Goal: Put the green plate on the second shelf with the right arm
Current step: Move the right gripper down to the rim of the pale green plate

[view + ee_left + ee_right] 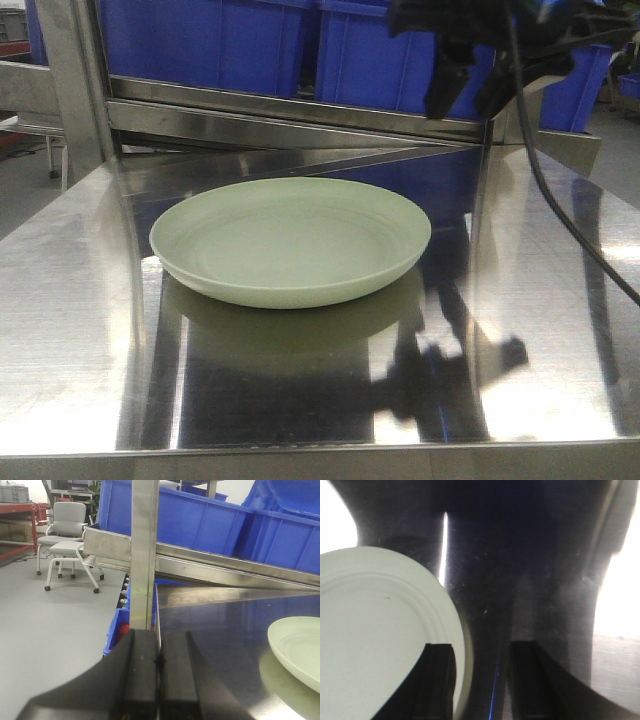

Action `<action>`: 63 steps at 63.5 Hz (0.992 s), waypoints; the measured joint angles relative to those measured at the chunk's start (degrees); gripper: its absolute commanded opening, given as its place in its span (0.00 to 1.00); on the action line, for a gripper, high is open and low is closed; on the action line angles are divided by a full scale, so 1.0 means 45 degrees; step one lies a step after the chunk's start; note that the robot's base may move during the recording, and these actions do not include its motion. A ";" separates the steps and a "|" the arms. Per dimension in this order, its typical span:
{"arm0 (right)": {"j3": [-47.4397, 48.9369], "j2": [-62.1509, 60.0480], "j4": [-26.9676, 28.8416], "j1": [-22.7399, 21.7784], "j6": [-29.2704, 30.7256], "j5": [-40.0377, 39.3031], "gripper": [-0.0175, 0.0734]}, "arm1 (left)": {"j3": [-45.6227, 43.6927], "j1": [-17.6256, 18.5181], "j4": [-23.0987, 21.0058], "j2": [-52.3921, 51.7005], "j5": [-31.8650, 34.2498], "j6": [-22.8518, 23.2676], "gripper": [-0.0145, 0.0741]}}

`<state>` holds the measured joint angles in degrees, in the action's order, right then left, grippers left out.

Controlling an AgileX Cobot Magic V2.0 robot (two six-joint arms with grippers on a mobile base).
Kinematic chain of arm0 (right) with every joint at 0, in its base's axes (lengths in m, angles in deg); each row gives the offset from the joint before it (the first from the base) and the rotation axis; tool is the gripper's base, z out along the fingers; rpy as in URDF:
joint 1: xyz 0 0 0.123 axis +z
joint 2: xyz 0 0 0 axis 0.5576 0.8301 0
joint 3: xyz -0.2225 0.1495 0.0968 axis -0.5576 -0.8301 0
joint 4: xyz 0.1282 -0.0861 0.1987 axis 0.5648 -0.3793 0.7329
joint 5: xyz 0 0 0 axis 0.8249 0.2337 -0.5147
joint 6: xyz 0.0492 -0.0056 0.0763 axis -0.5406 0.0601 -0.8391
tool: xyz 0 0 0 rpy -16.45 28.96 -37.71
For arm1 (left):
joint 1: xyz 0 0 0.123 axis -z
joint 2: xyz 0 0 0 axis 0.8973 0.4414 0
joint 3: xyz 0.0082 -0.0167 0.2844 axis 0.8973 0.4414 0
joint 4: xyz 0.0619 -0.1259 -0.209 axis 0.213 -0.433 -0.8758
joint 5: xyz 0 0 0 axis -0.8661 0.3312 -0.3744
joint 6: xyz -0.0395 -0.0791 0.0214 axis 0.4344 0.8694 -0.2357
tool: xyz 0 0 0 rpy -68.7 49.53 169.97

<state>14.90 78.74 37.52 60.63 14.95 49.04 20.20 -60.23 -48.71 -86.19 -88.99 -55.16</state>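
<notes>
Both fingers of the right gripper (pixel 480 650) hang parted above and off the rim of the green plate (pixel 290 240) on the steel tabletop (pixel 80 300) (left gripper (pixel 159 660) closed), so descend astride the rim and pinch deep.

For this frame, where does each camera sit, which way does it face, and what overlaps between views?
Exterior front: in front of the steel surface, looking across it at the green plate and blue bins; right hand hangs top right.
Left wrist: low at the surface's left edge, looking along the shut left hand toward a post and chair.
Right wrist: above the surface, looking down past open fingers.
Shared: all three show the plate.
</notes>
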 measured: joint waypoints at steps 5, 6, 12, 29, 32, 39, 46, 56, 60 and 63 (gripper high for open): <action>0.0398 0.0529 0.0555 0.0000 0.0633 0.0151 0.59 | 0.0000 0.0000 0.0000 0.0000 0.0000 0.0000 0.31; 0.0451 0.0612 0.0679 0.0000 0.0840 0.0152 0.59 | 0.0000 0.0000 0.0000 0.0000 0.0000 0.0000 0.31; 0.0664 0.1163 0.1433 0.0000 0.1659 0.0239 0.59 | 0.0000 0.0000 0.0000 0.0000 0.0000 0.0000 0.31; 0.0753 0.2315 0.1779 0.0000 0.2249 0.0260 0.59 | 0.0000 0.0000 0.0000 0.0000 0.0000 0.0000 0.31; 0.0753 0.2479 0.1779 0.0000 0.2249 0.0237 0.59 | 0.0000 0.0000 0.0000 0.0000 0.0000 0.0000 0.31; 0.0753 0.2805 0.1779 0.0000 0.2278 0.0237 0.59 | 0.0000 0.0000 0.0000 0.0000 0.0000 0.0000 0.31; 0.0753 0.2976 0.1779 0.0000 0.2278 0.0133 0.56 | 0.0000 0.0000 0.0000 0.0000 0.0000 0.0000 0.31; 0.0753 0.3101 0.1779 0.0000 0.2299 0.0061 0.43 | 0.0000 0.0000 0.0000 0.0000 0.0000 0.0000 0.31; 0.0753 0.3162 0.1779 0.0000 0.2372 0.0061 0.41 | 0.0000 0.0000 0.0000 0.0000 0.0000 0.0000 0.31; 0.0762 0.3225 0.1810 0.0000 0.2405 0.0057 0.41 | 0.0000 0.0000 0.0000 0.0000 0.0000 0.0000 0.31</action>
<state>18.33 93.25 45.67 60.63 25.78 49.30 20.20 -60.23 -48.71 -86.19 -88.99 -55.16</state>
